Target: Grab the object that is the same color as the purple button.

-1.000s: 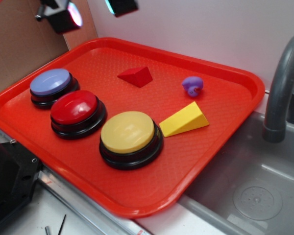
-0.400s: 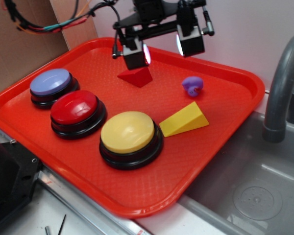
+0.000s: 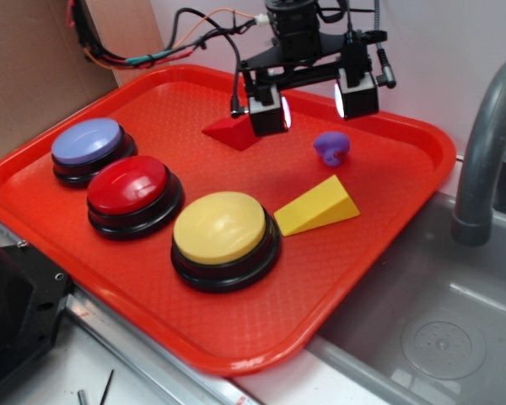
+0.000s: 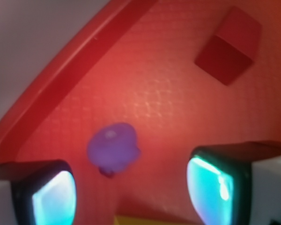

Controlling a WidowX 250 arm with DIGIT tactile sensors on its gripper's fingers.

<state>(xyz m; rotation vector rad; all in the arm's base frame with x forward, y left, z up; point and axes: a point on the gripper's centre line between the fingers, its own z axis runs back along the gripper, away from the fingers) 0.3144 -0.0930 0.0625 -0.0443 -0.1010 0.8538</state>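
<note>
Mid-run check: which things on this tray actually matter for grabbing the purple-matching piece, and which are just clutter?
Matter for the job:
- purple toy piece, the target
- purple button, the color reference
- gripper, open above the tray, holding nothing

Just lying about:
- red wedge
- yellow wedge
- red button
- yellow button
- grey faucet and sink, off the tray

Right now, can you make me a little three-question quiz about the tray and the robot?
1. True or false: the tool is holding the purple toy.
2. Which button is closest to the yellow wedge? A purple B red C yellow
3. Fill in: the red wedge lies on the ___.

Key: 1 false, the tool is open above the tray. 2 C. 3 tray.
</note>
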